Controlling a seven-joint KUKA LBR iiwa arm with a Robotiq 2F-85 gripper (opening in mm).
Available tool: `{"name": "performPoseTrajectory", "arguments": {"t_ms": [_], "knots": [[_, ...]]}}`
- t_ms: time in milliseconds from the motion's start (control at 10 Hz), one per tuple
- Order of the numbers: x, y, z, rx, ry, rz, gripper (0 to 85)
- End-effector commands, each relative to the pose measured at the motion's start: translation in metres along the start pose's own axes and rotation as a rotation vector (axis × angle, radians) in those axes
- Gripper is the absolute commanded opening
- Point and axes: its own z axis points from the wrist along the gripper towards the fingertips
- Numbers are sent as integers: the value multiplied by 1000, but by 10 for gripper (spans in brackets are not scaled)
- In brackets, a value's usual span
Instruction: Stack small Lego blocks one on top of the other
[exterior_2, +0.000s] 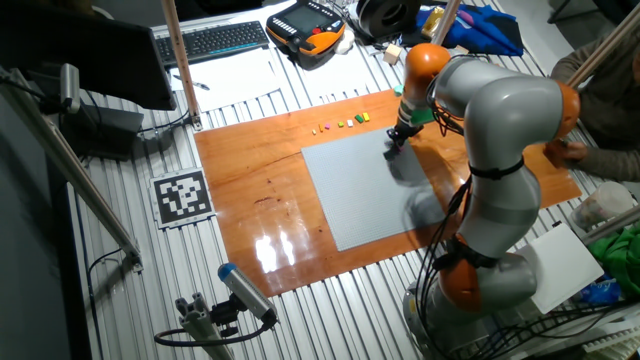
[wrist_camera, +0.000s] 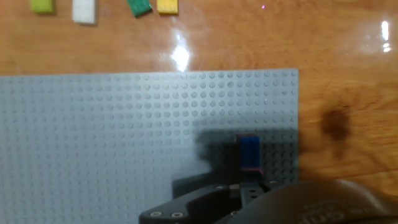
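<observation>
— So, how far along is the stacking, would an observer say?

— Barely begun, by the look of it. In the hand view a blue block (wrist_camera: 249, 149) sits at the tool (wrist_camera: 249, 180), over the grey baseplate (wrist_camera: 124, 124) near its right edge, with what may be a reddish piece just under it; whether that is a second brick cannot be told.

— Is the tool clenched on the blue block?

— It appears to be grasping it, since the block sits right at the fingertips, but the fingers themselves are mostly hidden, so that is a judgement.

— And the rest?

— Loose bricks lie in a row on the wooden board beyond the baseplate's far edge: a lime block (wrist_camera: 41, 5), a white block (wrist_camera: 84, 10), a green block (wrist_camera: 139, 7) and a yellow block (wrist_camera: 167, 7). The fixed view shows the same row of blocks (exterior_2: 340, 124) near the board's far edge, with the arm (exterior_2: 490, 130) reaching over the baseplate's far right corner.

— So no tower stands yet?

— None is visible. Most bricks are not yet stacked.
</observation>
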Motion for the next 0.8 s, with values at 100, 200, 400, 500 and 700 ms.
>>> {"name": "performPoseTrajectory", "arguments": {"t_ms": [100, 200, 400, 500, 700], "knots": [[-2, 0, -15, -6, 7, -13, 0], [-5, 1, -24, -3, 18, -42, 0], [-11, 4, -48, 28, 15, -85, 0], [-12, 9, -64, 34, 20, -82, 0], [-8, 22, -78, 51, -5, -60, 0]]}}
